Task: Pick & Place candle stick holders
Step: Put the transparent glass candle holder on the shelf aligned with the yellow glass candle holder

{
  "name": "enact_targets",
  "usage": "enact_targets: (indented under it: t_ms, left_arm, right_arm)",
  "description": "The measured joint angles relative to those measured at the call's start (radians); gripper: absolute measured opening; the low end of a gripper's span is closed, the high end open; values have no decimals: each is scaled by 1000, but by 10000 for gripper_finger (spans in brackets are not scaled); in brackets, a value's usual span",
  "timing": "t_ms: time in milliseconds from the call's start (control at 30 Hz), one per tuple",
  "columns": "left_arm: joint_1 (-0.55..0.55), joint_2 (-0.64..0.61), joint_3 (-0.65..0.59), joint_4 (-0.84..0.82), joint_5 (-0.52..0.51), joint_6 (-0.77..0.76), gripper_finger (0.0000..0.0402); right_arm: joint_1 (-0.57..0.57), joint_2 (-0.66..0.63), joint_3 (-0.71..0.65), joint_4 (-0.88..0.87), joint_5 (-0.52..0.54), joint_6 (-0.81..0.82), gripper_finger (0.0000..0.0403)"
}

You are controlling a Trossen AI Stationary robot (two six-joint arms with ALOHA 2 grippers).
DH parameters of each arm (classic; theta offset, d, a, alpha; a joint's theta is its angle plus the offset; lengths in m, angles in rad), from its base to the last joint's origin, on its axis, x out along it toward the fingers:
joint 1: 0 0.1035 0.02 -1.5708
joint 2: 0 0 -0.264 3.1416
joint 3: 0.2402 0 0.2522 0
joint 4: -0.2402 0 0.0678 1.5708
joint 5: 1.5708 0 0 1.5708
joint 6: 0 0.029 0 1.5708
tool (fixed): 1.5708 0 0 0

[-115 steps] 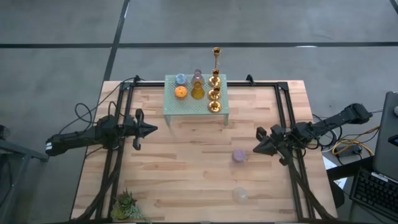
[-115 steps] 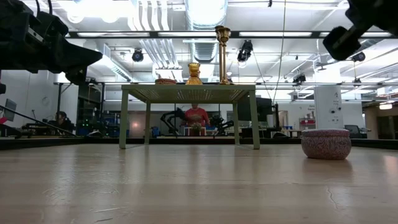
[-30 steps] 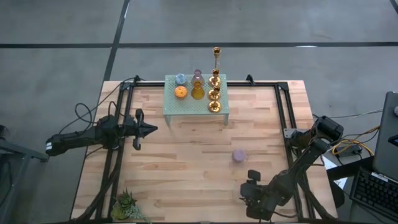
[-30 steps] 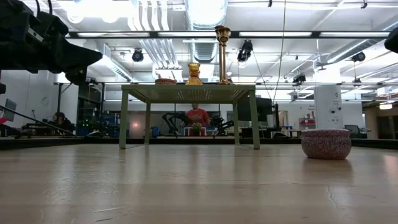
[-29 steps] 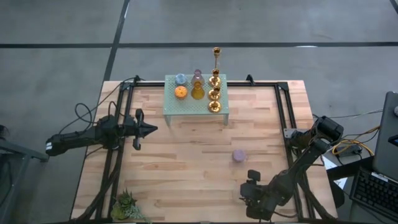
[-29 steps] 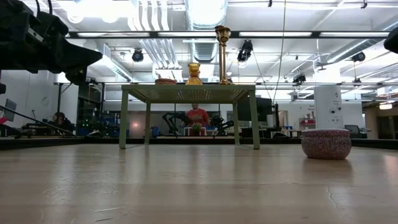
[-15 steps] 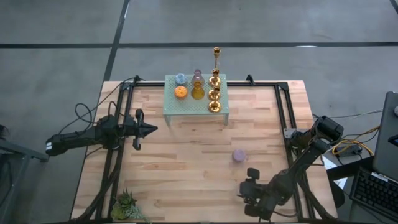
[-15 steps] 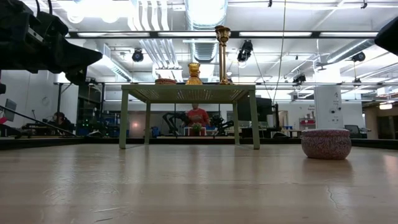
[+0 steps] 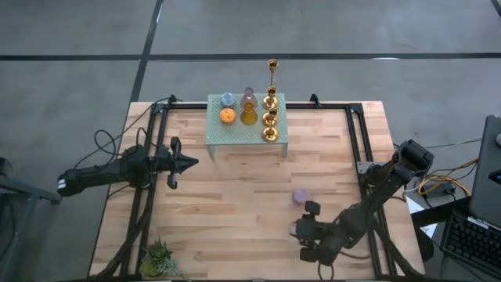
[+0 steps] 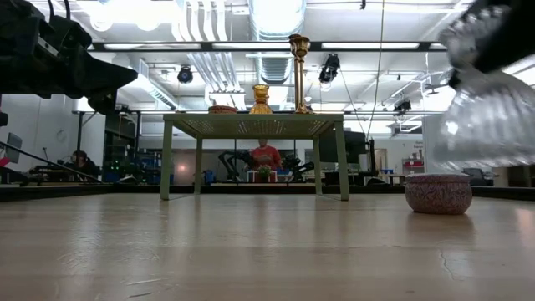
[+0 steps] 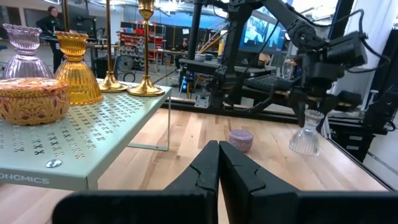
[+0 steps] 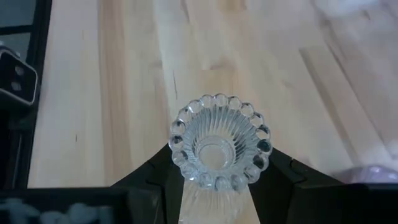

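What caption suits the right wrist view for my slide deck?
Right gripper holds a clear ribbed glass candle holder above the wooden table.

a clear glass holder [image 10: 481, 117] hangs blurred at upper right, above a squat pink holder [image 10: 438, 193] on the table [image 10: 251, 251]. farther off, the green stand [image 10: 255, 127] carries a tall gold candlestick [image 10: 298, 73] and a shorter amber one [image 10: 261, 99]. the left arm [image 10: 50, 54] looms at upper left
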Motion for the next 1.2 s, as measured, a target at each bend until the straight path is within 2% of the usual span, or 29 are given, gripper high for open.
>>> enact_targets:
  t_ms: [300, 467, 600, 800, 967, 1200]
  left_arm:
    - [0, 0, 0, 0, 0, 0, 14]
    - [0, 0, 0, 0, 0, 0, 14]
    - [0, 0, 0, 0, 0, 0, 14]
    - [0, 0, 0, -1, 0, 0, 14]
    - [0, 0, 0, -1, 0, 0, 14]
    - [0, 0, 0, -1, 0, 0, 14]
  right_arm:
    - [-147, -72, 0, 111, -7, -208, 139]
    - [-273, -108, 3, 208, -64, -337, 137]
    - [-380, -120, 3, 288, -102, -381, 136]
    - [-518, -112, 3, 370, -116, -385, 137]
    - [-586, -93, 24, 388, -115, -341, 137]
    - [-618, -33, 184, 295, -66, -337, 137]
